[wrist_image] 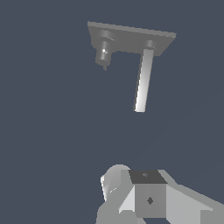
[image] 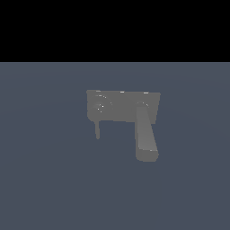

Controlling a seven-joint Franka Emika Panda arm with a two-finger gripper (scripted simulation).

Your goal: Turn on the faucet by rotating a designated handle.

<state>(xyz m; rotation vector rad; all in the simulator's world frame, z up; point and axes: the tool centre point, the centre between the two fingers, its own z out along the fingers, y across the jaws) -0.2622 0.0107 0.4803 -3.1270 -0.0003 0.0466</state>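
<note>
**Gripper well short of one faucet, handle untouched**

Nearest my wrist camera sat the pale, blocky body of the gripper [wrist_image: 146, 199], filling the lower part of that view. I could not make out its fingertips there, so I could not tell how far the jaws stood apart, and I saw nothing in their hold. My exterior view did not show the arm at all.

Taking the faucet [image: 123, 108] as my landmark, the gripper was well apart from it, with only bare blue-grey floor [image: 49, 179] between them in the wrist view.

No containers showed in either view.

My count: one faucet, made of one flat rectangular plate [image: 121, 104], one spout [image: 146, 134] and one handle [image: 101, 108]. The spout was thick and boxy, and it ran out from the plate near the plate's end on the exterior view's right, its free end pointing toward the camera. The handle was a small round knob at the plate's other end, on the exterior view's left, with one thin short lever [image: 98, 131] hanging below it, much slimmer than the spout. Handle and spout stood apart from each other on the same plate. I saw nothing touching the handle.
</note>
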